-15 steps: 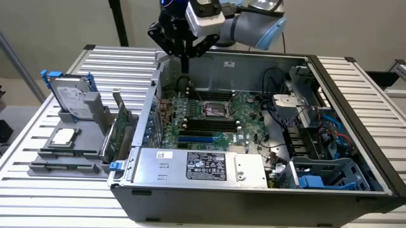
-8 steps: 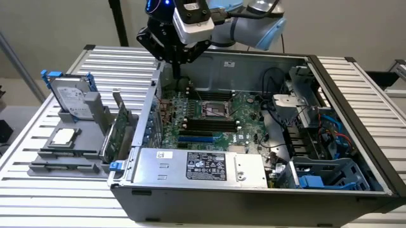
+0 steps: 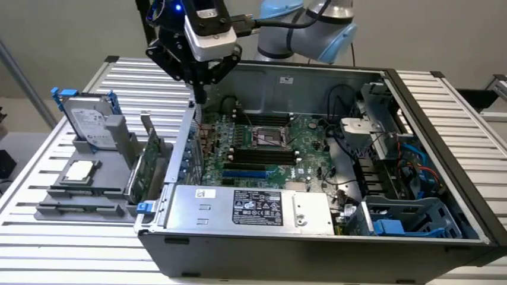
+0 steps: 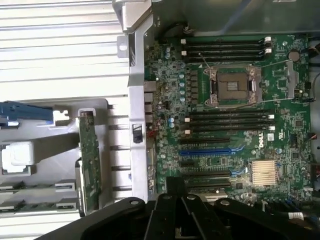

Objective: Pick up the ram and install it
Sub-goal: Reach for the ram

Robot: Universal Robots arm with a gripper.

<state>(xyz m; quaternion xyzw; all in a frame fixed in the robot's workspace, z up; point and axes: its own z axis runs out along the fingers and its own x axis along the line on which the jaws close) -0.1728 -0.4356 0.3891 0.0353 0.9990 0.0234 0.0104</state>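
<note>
- Probably light and stiff, the ram (image 3: 82,209) is a thin board that should not flex. Its chips and contact edge look fragile, so I judge the bare upper long edge, near mid-length, the safest place to pinch.
- It seems to be the thin dark strip standing on edge in the near slot of the grey fixture (image 3: 56,199), outside the computer case (image 3: 317,243). A similar strip sits just behind it, and I cannot tell which is which.
- The gripper (image 3: 200,98) hangs above the case's rear wall. In the wrist view its fingers (image 4: 170,215) look drawn together, with nothing visible between them.
- The ram lies well apart from it, lower and toward the exterior view's left, beyond the green expansion card (image 3: 146,169).
</note>
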